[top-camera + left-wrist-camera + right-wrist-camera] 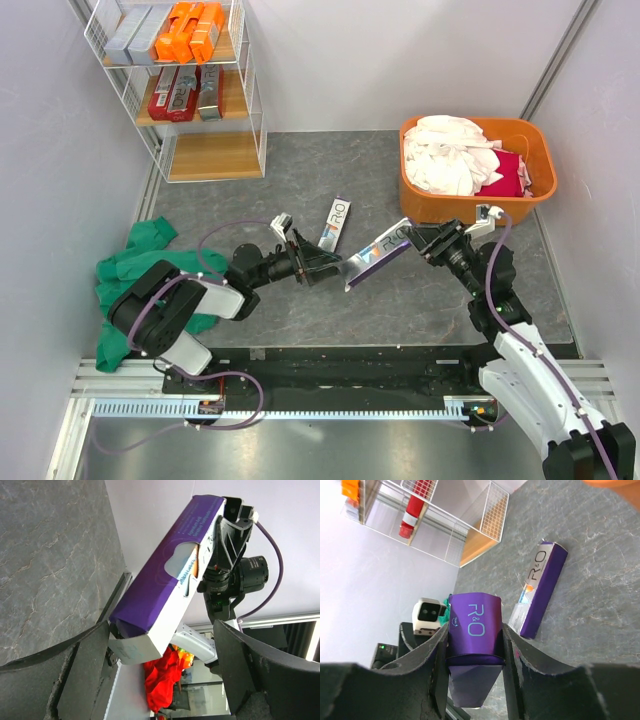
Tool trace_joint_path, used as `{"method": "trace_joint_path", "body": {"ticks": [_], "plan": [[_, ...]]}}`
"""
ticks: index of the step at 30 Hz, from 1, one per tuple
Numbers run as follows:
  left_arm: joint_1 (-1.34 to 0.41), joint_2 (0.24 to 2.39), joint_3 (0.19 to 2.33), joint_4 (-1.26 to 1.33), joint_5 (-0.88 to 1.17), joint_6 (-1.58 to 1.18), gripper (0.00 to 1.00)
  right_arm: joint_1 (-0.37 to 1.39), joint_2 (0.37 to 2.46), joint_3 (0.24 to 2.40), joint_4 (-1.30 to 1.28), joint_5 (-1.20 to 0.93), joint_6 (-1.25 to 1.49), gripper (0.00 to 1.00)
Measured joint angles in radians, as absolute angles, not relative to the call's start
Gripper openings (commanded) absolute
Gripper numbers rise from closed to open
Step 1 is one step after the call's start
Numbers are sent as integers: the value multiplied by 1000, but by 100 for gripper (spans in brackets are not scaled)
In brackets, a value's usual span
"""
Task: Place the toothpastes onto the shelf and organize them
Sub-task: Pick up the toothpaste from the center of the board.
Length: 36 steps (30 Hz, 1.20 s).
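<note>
My right gripper (425,240) (475,630) is shut on one end of a purple-and-white R&O toothpaste carton (375,255) (472,625) and holds it slanted above the table. The carton's (165,575) other end sits between the fingers of my left gripper (325,268) (160,630), which is open; one finger is close against it and the other stands apart. A second R&O carton (335,222) (542,587) lies flat on the table just behind. The white wire shelf (215,155) (475,545) stands far left. Silver and orange cartons fill its top tier, red ones the middle, and the bottom board is bare.
An orange tub (520,205) of white and red laundry stands at the right, just behind my right arm. A green cloth (135,265) lies bunched at the left beside my left arm. Walls close in the table on three sides.
</note>
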<state>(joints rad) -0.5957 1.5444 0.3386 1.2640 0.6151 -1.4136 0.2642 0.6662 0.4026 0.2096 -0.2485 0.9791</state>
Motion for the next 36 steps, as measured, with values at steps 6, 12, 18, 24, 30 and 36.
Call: {"method": "trace_joint_path", "body": {"ticks": [6,12,18,24,30,36], "plan": [[-643,1636,405,1297,623,-1445,86,264,635,403,233,-225,1011,42],[-700,1769,455,1325,631,-1536,79,260,628,402,244,-200,1015,42],[-726,1800,467,1341,623,-1562,79,258,627,402,232,-184,1007,42],[-731,1764,469,1340,607,-1558,80,258,625,384,269,-186,1053,42],[-741,1729,475,1337,591,-1546,73,258,609,340,323,-201,1125,42],[-742,1728,487,1335,589,-1546,64,258,568,314,315,-199,1144,43]]}}
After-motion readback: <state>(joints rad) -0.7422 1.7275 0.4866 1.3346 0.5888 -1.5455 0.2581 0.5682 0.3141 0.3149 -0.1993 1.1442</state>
